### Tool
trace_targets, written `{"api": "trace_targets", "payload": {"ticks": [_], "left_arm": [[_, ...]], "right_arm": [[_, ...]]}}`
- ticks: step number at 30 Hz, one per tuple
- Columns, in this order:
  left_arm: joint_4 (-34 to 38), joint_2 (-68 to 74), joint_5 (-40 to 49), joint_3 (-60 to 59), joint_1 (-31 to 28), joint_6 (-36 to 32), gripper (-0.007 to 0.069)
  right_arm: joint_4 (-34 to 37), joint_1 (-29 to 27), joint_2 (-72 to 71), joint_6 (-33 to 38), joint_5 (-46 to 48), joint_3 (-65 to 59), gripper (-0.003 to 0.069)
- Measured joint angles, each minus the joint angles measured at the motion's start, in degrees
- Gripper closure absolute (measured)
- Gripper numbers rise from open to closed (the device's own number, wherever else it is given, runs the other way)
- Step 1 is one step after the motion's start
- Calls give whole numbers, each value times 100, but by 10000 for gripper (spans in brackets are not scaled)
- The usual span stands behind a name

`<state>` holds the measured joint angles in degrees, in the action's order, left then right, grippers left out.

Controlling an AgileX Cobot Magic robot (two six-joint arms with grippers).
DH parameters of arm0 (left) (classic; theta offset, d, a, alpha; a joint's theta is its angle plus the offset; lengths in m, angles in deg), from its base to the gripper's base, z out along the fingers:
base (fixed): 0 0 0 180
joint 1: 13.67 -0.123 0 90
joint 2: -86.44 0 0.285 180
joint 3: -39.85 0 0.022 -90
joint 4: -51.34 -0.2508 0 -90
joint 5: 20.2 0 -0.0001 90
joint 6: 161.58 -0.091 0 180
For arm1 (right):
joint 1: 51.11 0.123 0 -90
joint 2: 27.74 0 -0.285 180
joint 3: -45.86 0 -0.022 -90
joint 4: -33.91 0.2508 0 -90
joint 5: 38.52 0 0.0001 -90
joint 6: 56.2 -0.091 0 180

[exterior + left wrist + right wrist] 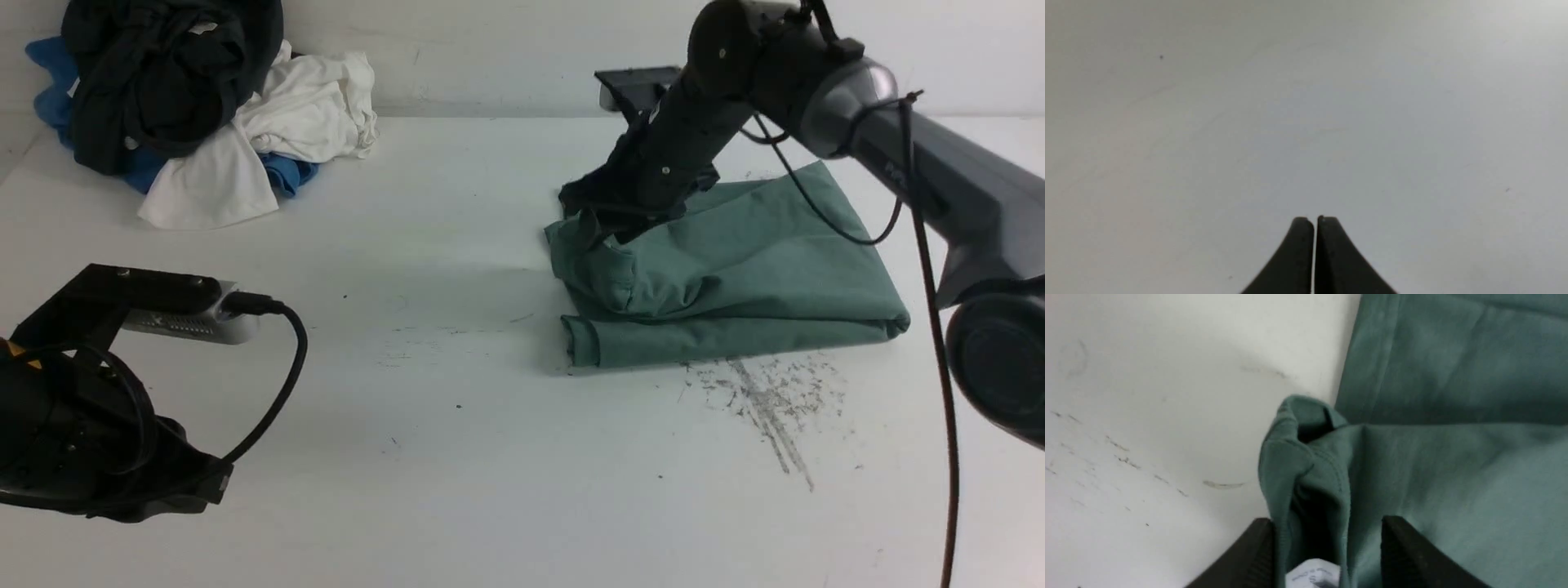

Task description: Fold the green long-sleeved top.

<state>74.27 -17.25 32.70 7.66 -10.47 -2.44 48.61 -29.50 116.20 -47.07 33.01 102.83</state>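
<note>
Right tool (1327,519) gapes loose around the green top's (751,269) bunched corner, seemingly setting that fold down; left tool (1314,218) shut, empty

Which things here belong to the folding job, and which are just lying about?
For the job: green top; right gripper, jaws apart with a bunched fold of the top between them.
Lying about: heap of clothes, black, white and blue, far left; left gripper, shut, over the bare table.
</note>
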Motion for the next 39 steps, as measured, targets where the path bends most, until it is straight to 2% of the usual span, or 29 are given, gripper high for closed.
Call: {"api": "trace_targets", "payload": {"ticks": [3, 4, 5, 7, 11, 12, 14, 17, 20, 21, 25, 28, 29, 31, 32, 33, 34, 39], "left_arm": [[905, 66, -147, 179, 48, -454, 631], [967, 66, -148, 205, 59, -494, 631], [1475, 199, -197, 525, 190, -821, 631], [1943, 429, -216, 962, 426, -1151, 631], [2199, 1061, -229, 1852, 945, -1489, 631], [2199, 1341, -229, 2175, 1125, -1534, 631], [2130, 2195, -241, 3040, 1548, -1575, 631], [2013, 3298, -285, 4035, 1924, -1588, 631], [1956, 4484, -335, 5097, 2213, -1602, 631], [1956, 4557, -335, 5097, 2228, -1609, 631], [1756, 5760, -342, 6307, 2410, -1671, 631], [1339, 6483, -162, 6971, 2433, -1451, 631], [824, 6743, 34, 7286, 2415, -1081, 631], [424, 6859, 190, 7404, 2404, -837, 631], [-132, 6912, 376, 7479, 2389, -447, 631], [-198, 6912, 397, 7486, 2389, -407, 631], [-702, 6911, 586, 7518, 2377, -129, 631], [-1213, 6893, 968, 7548, 2363, 66, 631]], "right_arm": [[-54, -79, -408, 75, 7, 44, 235], [-54, -90, -463, 86, 7, 44, 233], [-19, -231, -665, 128, 13, 56, 232], [3, -442, -844, 175, 13, 71, 250], [10, -910, -979, 258, 6, -167, 340], [10, -1079, -985, 282, 6, -343, 385], [5, -1498, -963, 300, 1, -967, 520], [39, -1847, -912, 444, 1, -1707, 638], [78, -2007, -904, 615, 1, -2185, 669], [78, -2013, -904, 624, 1, -2207, 669], [-43, -2078, -904, 704, -5, -2380, 672], [-124, -2133, -909, 710, -44, -2385, 672], [-161, -2183, -914, 710, -58, -2385, 673], [-191, -2207, -920, 710, -87, -2385, 673], [-205, -2242, -932, 710, -163, -2385, 673], [-205, -2248, -932, 710, -175, -2385, 673], [-206, -2258, -932, 710, -311, -2385, 673], [156, -2249, -889, 816, -471, -2385, 673]]}}
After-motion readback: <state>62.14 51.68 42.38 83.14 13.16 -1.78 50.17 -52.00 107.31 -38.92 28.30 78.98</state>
